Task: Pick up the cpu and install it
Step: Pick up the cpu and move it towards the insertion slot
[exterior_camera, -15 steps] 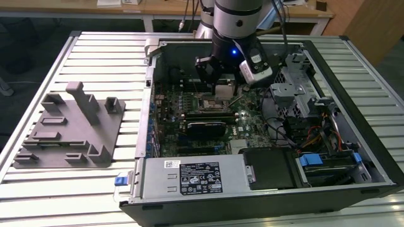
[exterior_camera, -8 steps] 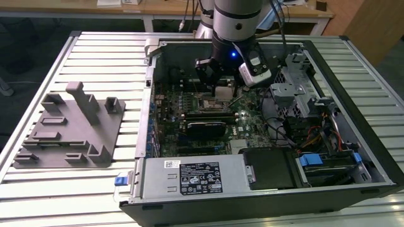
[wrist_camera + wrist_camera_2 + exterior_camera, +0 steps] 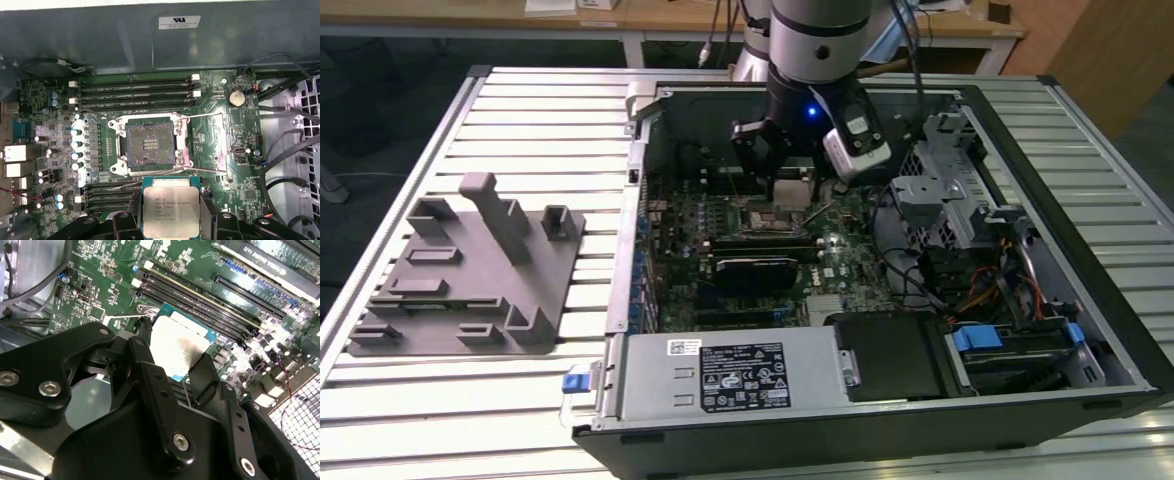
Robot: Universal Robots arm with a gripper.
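While the gripper (image 3: 171, 221) pinches the cpu (image 3: 171, 206) by opposite edges, the socket (image 3: 150, 145) lies open.

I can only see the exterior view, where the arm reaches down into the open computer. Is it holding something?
Observer: Yes. In both wrist views the gripper is shut on the cpu, a flat silver square chip, clamped by two opposite edges.
Operator: Is the spot where it goes free?
Observer: In the first wrist view the socket is bare, with its metal cover swung open beside it. The chip is not seated in it yet.
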